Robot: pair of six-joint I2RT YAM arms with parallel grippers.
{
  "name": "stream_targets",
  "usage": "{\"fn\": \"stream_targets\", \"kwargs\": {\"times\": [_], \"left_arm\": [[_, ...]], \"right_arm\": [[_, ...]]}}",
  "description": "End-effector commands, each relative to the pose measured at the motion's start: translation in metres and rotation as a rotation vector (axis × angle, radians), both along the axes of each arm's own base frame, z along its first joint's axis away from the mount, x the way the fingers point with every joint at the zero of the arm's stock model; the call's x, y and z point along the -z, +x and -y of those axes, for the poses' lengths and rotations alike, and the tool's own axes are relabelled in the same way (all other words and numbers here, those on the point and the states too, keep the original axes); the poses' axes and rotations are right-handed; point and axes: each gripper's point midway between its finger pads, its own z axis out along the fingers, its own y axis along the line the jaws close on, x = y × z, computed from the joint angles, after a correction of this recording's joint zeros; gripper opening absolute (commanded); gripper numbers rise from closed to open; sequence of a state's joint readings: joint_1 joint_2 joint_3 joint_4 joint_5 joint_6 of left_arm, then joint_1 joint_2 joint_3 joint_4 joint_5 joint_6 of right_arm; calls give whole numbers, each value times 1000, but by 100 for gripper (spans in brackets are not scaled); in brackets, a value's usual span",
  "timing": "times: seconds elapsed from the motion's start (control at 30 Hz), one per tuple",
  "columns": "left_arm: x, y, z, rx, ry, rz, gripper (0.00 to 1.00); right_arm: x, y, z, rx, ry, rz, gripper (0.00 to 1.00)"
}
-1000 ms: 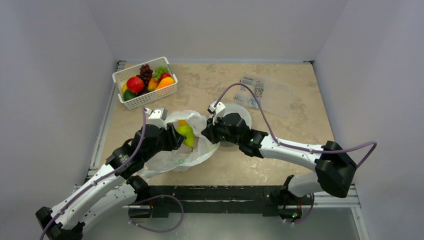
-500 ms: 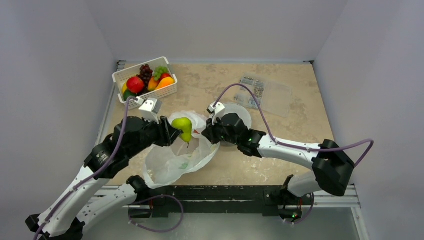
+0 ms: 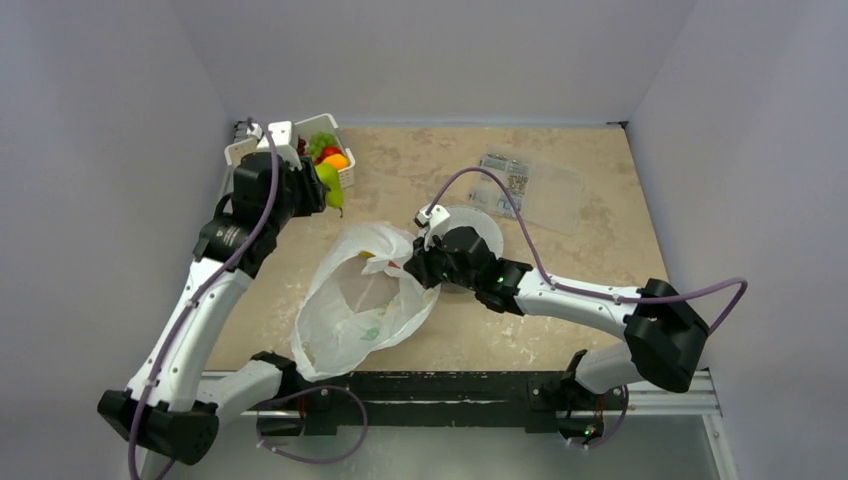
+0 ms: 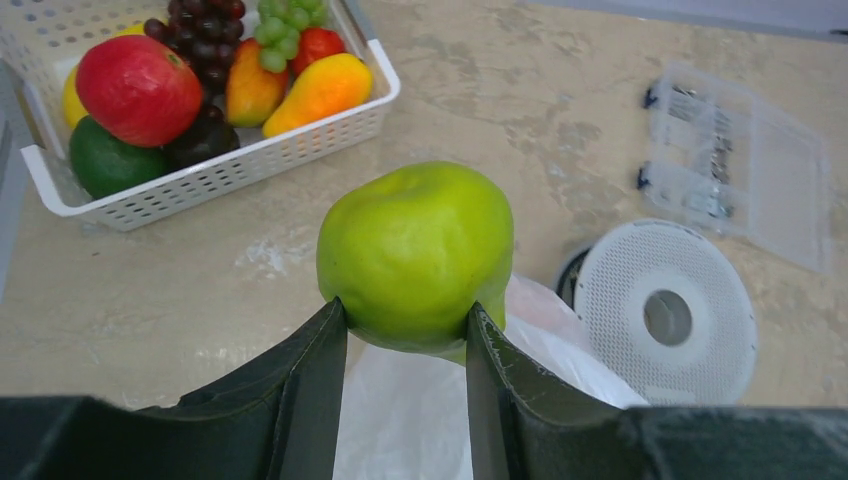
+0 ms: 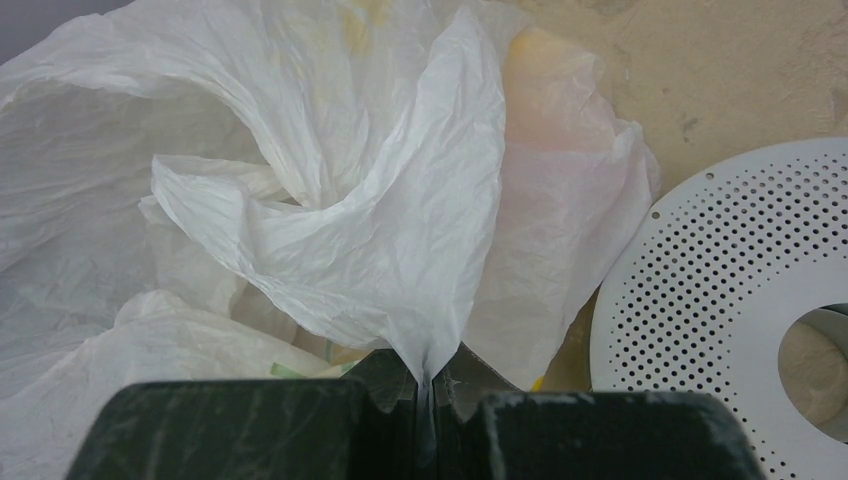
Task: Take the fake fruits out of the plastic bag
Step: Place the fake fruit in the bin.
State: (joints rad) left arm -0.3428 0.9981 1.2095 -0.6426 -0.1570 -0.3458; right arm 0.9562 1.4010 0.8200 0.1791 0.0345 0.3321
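Green pear clamped in left tool, plastic bag pinched by right tool

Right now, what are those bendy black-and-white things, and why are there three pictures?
They are two robot arms bolted to a table. The big picture looks down from above. The other two come from small cameras on each arm's wrist. The left gripper holds a green pear up in the air, near a white basket of other toy fruit. The right gripper pinches the edge of a thin white plastic bag, which lies open on the table. Beside the bag lie a round white disc full of tiny holes and a flat clear plastic case.
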Motion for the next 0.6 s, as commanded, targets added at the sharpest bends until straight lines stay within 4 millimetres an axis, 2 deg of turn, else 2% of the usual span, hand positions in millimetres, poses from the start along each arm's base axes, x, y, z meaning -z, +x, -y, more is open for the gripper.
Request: {"fn": "stream_targets", "kwargs": {"times": [0.0, 0.1, 0.27, 0.4, 0.53, 0.57], "left_arm": [[-33, 56, -25, -134, -36, 159, 0], [-27, 98, -43, -226, -9, 200, 0], [6, 164, -69, -298, 103, 123, 0], [29, 203, -87, -335, 125, 46, 0], [50, 230, -101, -352, 157, -26, 0], [63, 237, -103, -362, 171, -61, 0]], "right_arm": [[-14, 2, -4, -6, 29, 31, 0], [-13, 1, -5, -10, 38, 29, 0], [-17, 0, -2, -8, 46, 37, 0], [-24, -2, 0, -16, 49, 46, 0], [-25, -2, 5, -6, 46, 56, 0], [-26, -3, 5, -6, 44, 56, 0]]}}
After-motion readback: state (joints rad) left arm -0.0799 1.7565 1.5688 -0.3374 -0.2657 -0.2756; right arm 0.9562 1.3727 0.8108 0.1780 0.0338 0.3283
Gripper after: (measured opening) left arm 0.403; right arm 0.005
